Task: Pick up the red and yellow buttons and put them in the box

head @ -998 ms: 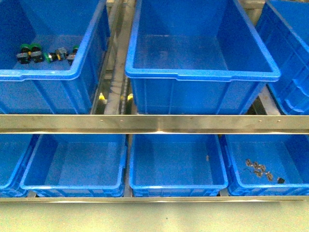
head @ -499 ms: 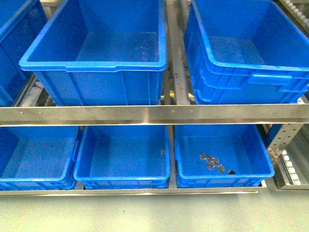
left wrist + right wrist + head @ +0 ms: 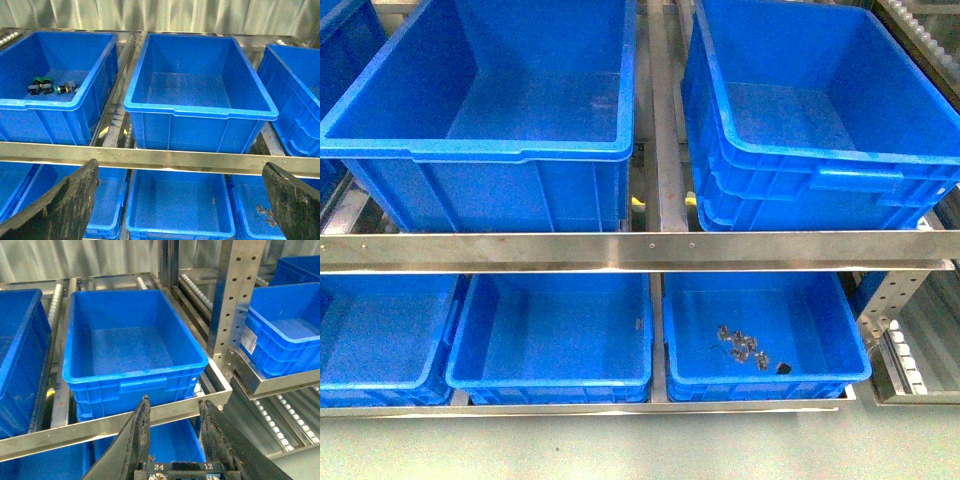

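Note:
No red or yellow buttons show in any view. In the left wrist view, a few small switches with green caps [image 3: 41, 86] lie in the far upper-left blue box [image 3: 45, 104]. An empty blue box [image 3: 200, 107] stands beside it. My left gripper [image 3: 180, 165] is open wide, its black fingers [image 3: 65, 210] low at both sides with nothing between them. It hangs in front of the steel shelf rail [image 3: 165, 159]. My right gripper [image 3: 175, 401] is open and empty, in front of another empty blue box [image 3: 135, 377]. Neither arm appears in the front view.
The front view has two large upper boxes [image 3: 480, 150] [image 3: 820, 160] over a steel rail [image 3: 620, 250], and lower boxes beneath. The lower right box [image 3: 820, 375] holds small metal parts [image 3: 740, 345]. A perforated steel post [image 3: 237, 300], roller tracks [image 3: 280, 430] and another blue box [image 3: 285, 340] stand to the right.
The front view has swung to the right. The box with the green switches has left that view, and the rack's right end post now shows.

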Robot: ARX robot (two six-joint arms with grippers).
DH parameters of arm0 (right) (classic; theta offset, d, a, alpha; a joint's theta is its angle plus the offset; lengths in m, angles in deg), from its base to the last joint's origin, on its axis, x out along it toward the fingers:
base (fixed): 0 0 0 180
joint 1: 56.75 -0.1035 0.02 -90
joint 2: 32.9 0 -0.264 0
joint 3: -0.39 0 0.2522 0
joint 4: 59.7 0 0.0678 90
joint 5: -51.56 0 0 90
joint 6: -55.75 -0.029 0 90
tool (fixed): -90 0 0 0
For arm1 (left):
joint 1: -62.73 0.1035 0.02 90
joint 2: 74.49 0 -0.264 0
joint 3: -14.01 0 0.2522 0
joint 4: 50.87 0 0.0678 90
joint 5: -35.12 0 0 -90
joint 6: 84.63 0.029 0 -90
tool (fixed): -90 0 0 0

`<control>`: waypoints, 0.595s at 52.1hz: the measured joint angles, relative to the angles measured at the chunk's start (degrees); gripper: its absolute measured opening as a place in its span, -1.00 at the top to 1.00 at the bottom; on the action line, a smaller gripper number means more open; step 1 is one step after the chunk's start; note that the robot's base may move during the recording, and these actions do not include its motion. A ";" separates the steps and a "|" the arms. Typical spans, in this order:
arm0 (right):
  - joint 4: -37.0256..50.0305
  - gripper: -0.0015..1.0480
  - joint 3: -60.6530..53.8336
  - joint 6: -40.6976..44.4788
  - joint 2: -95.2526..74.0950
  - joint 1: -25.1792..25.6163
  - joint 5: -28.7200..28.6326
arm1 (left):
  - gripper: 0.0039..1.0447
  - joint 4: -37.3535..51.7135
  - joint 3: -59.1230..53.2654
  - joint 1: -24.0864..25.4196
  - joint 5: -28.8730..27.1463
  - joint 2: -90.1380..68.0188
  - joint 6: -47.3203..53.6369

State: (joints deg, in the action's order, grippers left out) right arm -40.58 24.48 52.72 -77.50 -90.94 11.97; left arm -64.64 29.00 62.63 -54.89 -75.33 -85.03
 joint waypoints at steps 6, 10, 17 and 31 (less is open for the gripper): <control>0.02 0.54 0.00 -0.02 -0.15 0.00 -0.07 | -0.85 0.00 0.00 0.00 0.00 0.00 -0.02; 0.02 0.54 0.00 -0.04 -0.11 0.04 -0.07 | -0.85 0.00 0.00 0.00 0.00 0.00 0.00; -0.33 0.54 0.00 -0.39 -0.07 0.22 -0.57 | -0.85 0.00 0.00 0.00 0.00 0.00 0.00; 1.11 0.54 -0.11 -1.68 -0.31 0.85 -1.64 | -0.85 0.02 0.00 0.00 0.00 0.00 0.00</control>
State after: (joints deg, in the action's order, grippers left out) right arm -39.46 24.37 51.04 -77.80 -90.09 10.33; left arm -64.62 29.00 62.63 -54.89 -75.33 -85.03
